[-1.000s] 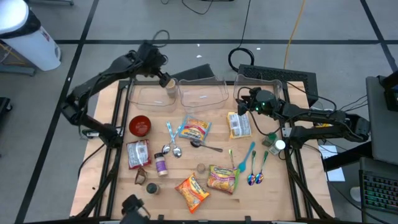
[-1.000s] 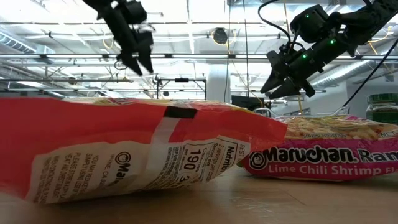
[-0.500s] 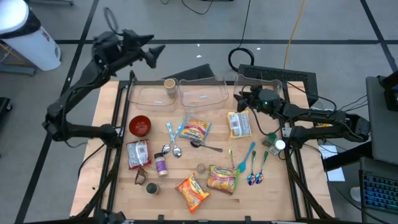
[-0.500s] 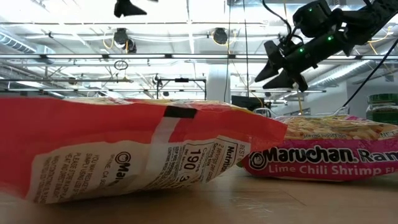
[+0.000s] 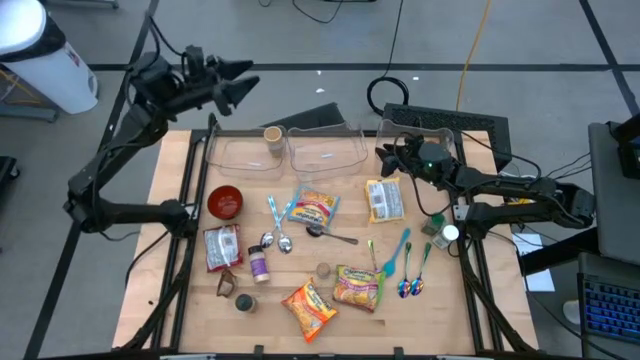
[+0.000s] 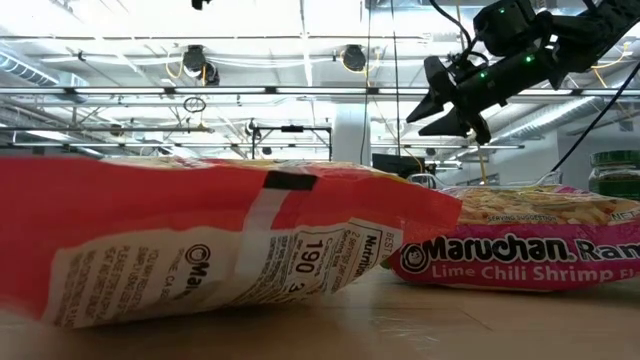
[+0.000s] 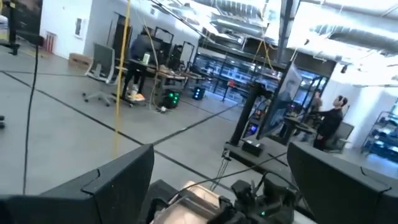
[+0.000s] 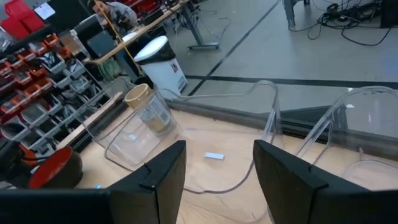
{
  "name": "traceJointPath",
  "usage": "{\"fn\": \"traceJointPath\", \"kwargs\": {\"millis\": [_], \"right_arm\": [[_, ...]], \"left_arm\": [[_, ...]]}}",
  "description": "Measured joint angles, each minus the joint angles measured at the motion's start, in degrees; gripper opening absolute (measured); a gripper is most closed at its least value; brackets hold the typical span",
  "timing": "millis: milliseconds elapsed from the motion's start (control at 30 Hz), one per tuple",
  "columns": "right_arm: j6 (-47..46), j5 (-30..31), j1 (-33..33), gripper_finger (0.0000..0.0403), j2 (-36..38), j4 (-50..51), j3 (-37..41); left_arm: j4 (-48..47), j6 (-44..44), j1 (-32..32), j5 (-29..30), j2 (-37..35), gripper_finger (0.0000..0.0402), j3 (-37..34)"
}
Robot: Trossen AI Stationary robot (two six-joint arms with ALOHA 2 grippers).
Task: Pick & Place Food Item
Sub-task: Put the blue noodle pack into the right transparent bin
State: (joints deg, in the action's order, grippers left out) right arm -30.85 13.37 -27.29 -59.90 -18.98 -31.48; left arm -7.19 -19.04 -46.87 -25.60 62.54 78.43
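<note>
- The left gripper (image 5: 240, 80) sits at the upper left of the high view, lifted beyond the table's back edge, its fingers spread wide and holding nothing; it is still moving, having just let go of the tan cup in the left clear bin
- The right gripper (image 5: 385, 160) hangs in the upper right of centre of the high view, above the right clear bin (image 5: 415, 148), fingers parted and empty; in the low view it shows high at the upper right (image 6: 428, 92), well off the table
- The food items lie loose on the wooden table (image 5: 180, 200): a yellow noodle packet (image 5: 384, 199) just below the right gripper, another noodle packet (image 5: 314, 209) at centre, a lime chili shrimp packet (image 5: 358, 287) and an orange packet (image 5: 308, 307) lower down
- A tan cup (image 5: 272, 138) stands in the left clear bin (image 5: 230, 155), likely already placed; the middle clear bin (image 5: 326, 150) holds nothing I can make out
- Judging by position, the right arm is idle, held still by the right clear bin
- A red bowl (image 5: 225, 201) and spoons (image 5: 278, 228) lie at centre left, apart from the packets
</note>
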Motion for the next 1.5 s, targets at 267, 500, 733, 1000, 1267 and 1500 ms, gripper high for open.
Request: {"fn": "traceJointPath", "kwargs": {"millis": [267, 500, 733, 1000, 1267, 1500], "right_arm": [[-1.1, 0.0, 0.0, 0.0183, 0.0, 0.0, 0.0], [-1.2, 0.0, 0.0, 0.0183, 0.0, 0.0, 0.0], [-1.4, 0.0, 0.0, 0.0183, 0.0, 0.8, 0.0], [-1.4, 0.0, 0.0, 0.0183, 0.0, 0.9, 0.0], [-1.4, -0.1, 0.0, 0.0183, 0.0, 0.9, 0.0], [-1.5, -0.2, 0.0, 0.0183, 0.0, 0.9, 0.0]], "left_arm": [[-7.2, 6.4, 4.3, 6.9, -4.5, 0.0376, -2.2], [4.3, 2.2, 10.2, 15.6, -8.7, 0.0376, -17.0], [13.3, -4.3, 12.6, 23.6, -14.8, 0.0376, -32.7], [7.9, -5.0, 16.6, 25.9, -21.0, 0.0376, -41.5], [-10.0, -2.7, 24.7, 33.4, -21.7, 0.0376, -41.9], [-15.5, -2.7, 30.9, 36.1, -21.2, 0.0376, -41.9]]}}
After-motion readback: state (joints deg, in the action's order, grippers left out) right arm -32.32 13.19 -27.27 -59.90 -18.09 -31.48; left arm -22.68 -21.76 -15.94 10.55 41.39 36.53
